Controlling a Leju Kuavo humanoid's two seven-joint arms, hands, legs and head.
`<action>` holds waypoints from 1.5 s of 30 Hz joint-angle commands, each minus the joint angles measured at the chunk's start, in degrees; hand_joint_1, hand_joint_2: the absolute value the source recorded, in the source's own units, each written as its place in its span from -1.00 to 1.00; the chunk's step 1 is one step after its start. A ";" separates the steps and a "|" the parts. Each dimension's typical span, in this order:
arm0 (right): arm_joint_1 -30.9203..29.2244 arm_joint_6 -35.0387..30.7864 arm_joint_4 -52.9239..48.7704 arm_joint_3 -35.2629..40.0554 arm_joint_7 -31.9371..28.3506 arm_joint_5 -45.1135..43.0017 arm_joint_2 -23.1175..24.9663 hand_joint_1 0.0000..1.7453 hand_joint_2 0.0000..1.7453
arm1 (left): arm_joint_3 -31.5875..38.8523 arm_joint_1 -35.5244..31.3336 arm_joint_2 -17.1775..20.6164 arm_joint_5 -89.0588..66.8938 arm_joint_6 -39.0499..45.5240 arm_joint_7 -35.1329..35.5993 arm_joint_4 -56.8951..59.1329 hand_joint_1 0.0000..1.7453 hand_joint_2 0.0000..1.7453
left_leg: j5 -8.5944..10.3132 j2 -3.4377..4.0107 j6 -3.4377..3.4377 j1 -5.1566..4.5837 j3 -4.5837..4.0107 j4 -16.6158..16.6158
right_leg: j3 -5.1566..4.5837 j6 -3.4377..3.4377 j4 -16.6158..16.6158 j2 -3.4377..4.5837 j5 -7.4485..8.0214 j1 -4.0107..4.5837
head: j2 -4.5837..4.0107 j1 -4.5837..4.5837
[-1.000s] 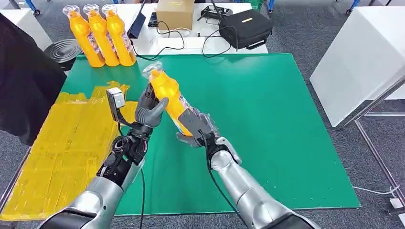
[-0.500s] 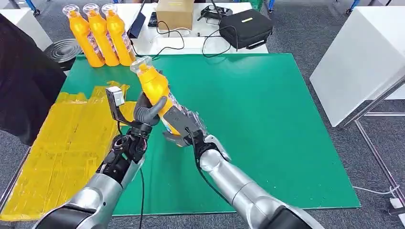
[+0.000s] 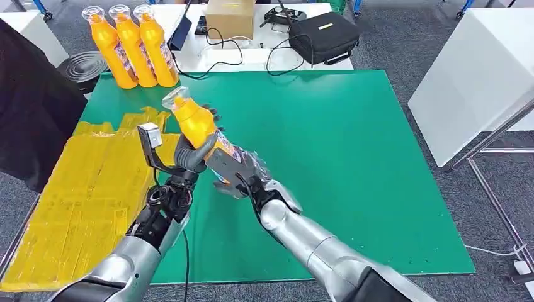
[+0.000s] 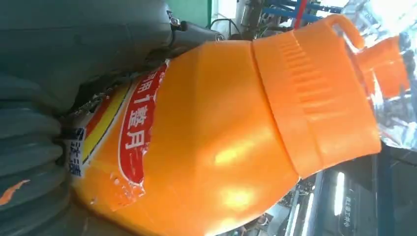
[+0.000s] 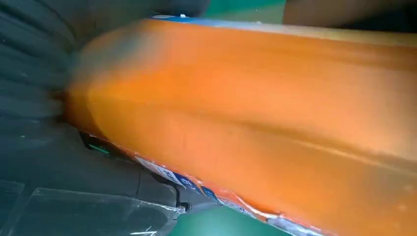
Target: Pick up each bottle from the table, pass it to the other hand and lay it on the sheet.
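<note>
Handover was the step in hand, judged from both hands meeting on one orange bottle (image 3: 196,124) above the green table (image 3: 352,163). Nearest the robot, the right hand (image 3: 234,171) clasped the bottle's lower body at about five o'clock of it, fingers closed on the labelled part. Just beyond, the left hand (image 3: 192,154) wrapped its middle from about seven o'clock, thumb across the front, also clamped on it. The bottle was aloft and tilted, its clear cap leaning toward eleven o'clock, near the edge of the yellow sheet (image 3: 75,201) that lay at nine o'clock of the hands.

To do this well, I judged the left hand should hold firmly before the right let go, and the right should loosen gently, without a tug, since the smooth plastic could slip. The bottle would then need lowering on its side onto the sheet.

Counting bottles: one held, and three more orange bottles (image 3: 133,47) standing upright in a touching row at the table's far corner, at eleven o'clock. One sheet, two hands.
</note>
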 commanded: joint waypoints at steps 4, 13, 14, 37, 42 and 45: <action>-0.23 0.56 3.52 7.70 -0.42 -0.10 0.59 1.00 1.00 | -1.44 -3.51 -0.78 -0.96 -0.15 0.36 -0.53 1.00 1.00 | -0.04 -0.23 0.09 0.01 0.10 0.03 | 0.17 -0.10 0.03 -0.18 -0.11 0.02 | 0.00 0.02; -1.37 -4.30 4.85 -5.63 -12.50 7.26 0.59 -1.00 -1.00 | 2.86 0.80 3.31 -5.04 2.97 -2.39 -5.43 1.00 1.00 | -0.12 -0.08 0.11 -0.05 0.28 0.00 | 0.27 -0.16 0.07 0.00 -0.15 -0.02 | 0.00 0.00; -0.21 -4.14 1.55 -11.00 -13.14 12.96 -0.21 -1.00 -1.00 | 4.11 1.07 4.71 -6.07 4.23 -3.16 -5.44 1.00 1.00 | -0.09 0.02 0.08 -0.03 0.18 -0.02 | 0.17 -0.12 0.04 0.08 -0.08 -0.02 | 0.00 0.02; 11.27 17.40 -30.04 -38.70 -16.08 33.06 -2.84 -1.00 -1.00 | -20.72 -1.93 22.58 -98.58 65.14 43.73 14.57 1.00 1.00 | 0.02 -0.20 0.11 -0.10 0.23 -0.08 | 0.17 -0.14 0.06 -0.17 -0.14 -0.07 | 0.00 0.07; 9.92 17.62 -27.99 -38.04 -16.47 32.42 -3.55 -1.00 -1.00 | -21.00 1.18 20.85 -101.56 65.14 43.81 17.82 1.00 1.00 | -0.05 -0.25 0.16 -0.08 0.27 -0.03 | 0.31 -0.11 0.09 -0.18 -0.16 -0.06 | 0.00 0.04; 9.44 17.82 -27.65 -37.99 -16.61 32.42 -3.72 -1.00 -1.00 | -20.18 2.38 20.24 -101.56 65.14 42.31 17.89 1.00 1.00 | -0.01 -0.12 0.12 -0.10 0.15 -0.04 | 0.17 -0.10 0.09 -0.06 -0.09 -0.08 | 0.00 0.04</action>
